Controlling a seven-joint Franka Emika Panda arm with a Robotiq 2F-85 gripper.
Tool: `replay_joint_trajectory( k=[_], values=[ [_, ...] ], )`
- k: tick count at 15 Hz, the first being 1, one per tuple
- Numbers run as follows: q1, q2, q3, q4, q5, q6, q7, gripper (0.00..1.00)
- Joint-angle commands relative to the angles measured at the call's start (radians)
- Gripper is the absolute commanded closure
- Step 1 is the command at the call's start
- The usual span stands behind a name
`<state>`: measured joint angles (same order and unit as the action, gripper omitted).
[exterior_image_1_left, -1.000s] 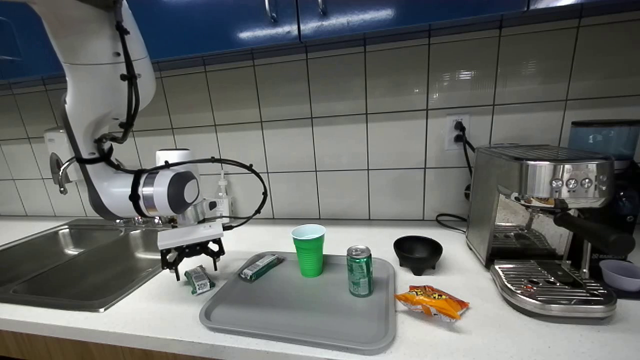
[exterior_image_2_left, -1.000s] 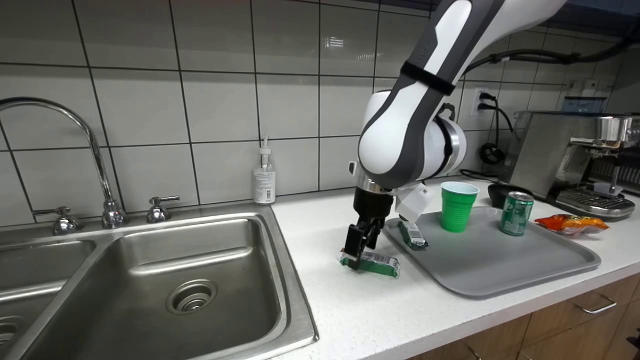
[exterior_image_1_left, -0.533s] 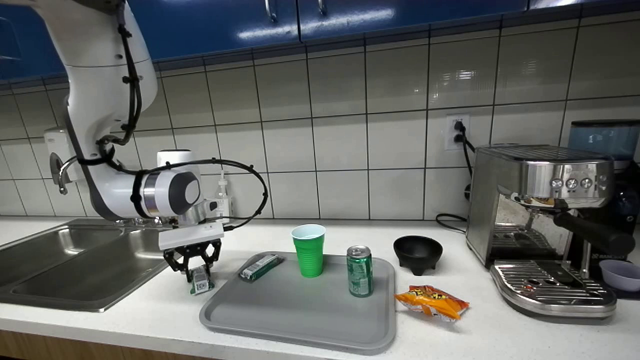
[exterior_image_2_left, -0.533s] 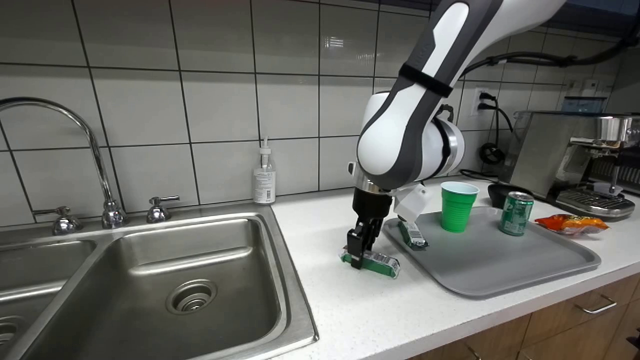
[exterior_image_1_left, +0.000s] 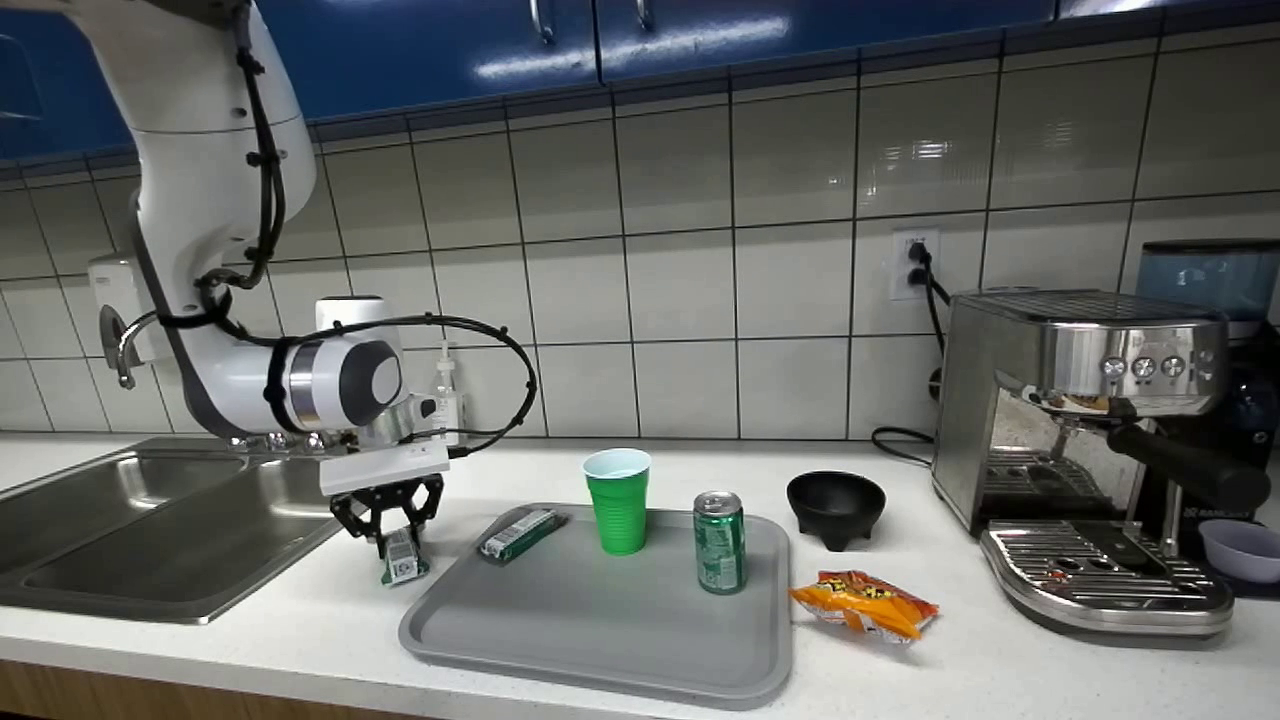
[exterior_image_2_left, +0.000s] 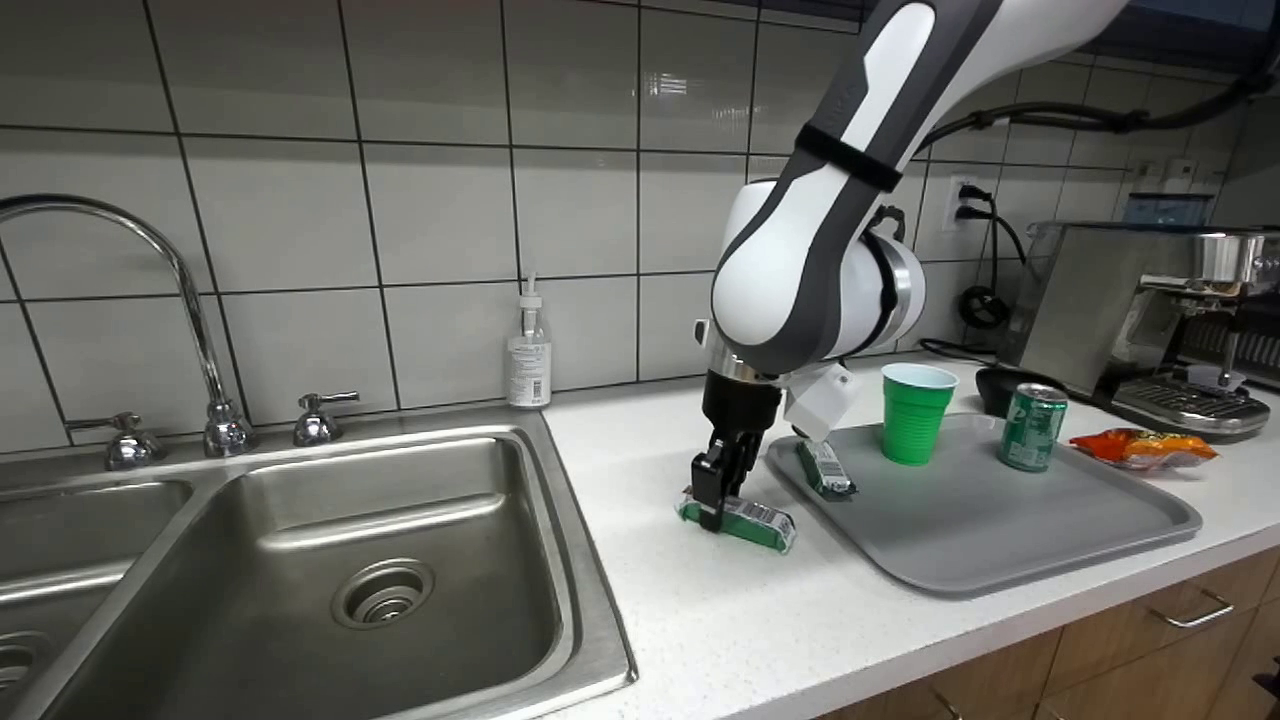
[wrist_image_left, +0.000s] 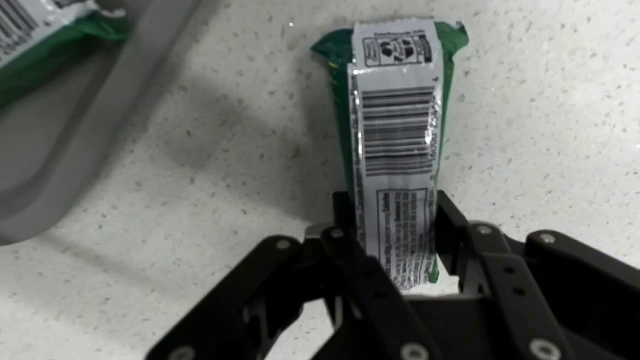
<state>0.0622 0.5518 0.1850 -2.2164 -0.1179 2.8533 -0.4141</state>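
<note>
Snack bar (wrist_image_left: 397, 135), green-wrapped, is clasped near one end by the partly closed pincer (wrist_image_left: 395, 220), just beside the grey tray (exterior_image_1_left: 600, 640); sink drain (exterior_image_2_left: 383, 592) is shown in an exterior view, not in the wrist view; second wrapped bar (exterior_image_1_left: 521, 535), green plastic cup (exterior_image_1_left: 619, 510) and soda can (exterior_image_1_left: 720, 545) are carried on the tray.

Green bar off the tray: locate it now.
In the wrist view, the green bar is right of centre, held between the fingers, right of the tray.

Glossy plastic wrapper (wrist_image_left: 399, 135), matt tray (exterior_image_1_left: 610, 620), metal sink (exterior_image_2_left: 450, 540)
</note>
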Motion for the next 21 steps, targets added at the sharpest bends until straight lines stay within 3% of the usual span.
replay_joint_trajectory(
  k=[1,12,21],
  values=[
    [-0.024,-0.033,0.024,0.001,-0.006,-0.012,0.012,0.84],
    [0.008,-0.109,-0.032,-0.036,-0.003,0.022,0.141,0.84],
    [0.030,-0.147,-0.141,-0.083,-0.022,0.050,0.259,0.84]
  ],
)
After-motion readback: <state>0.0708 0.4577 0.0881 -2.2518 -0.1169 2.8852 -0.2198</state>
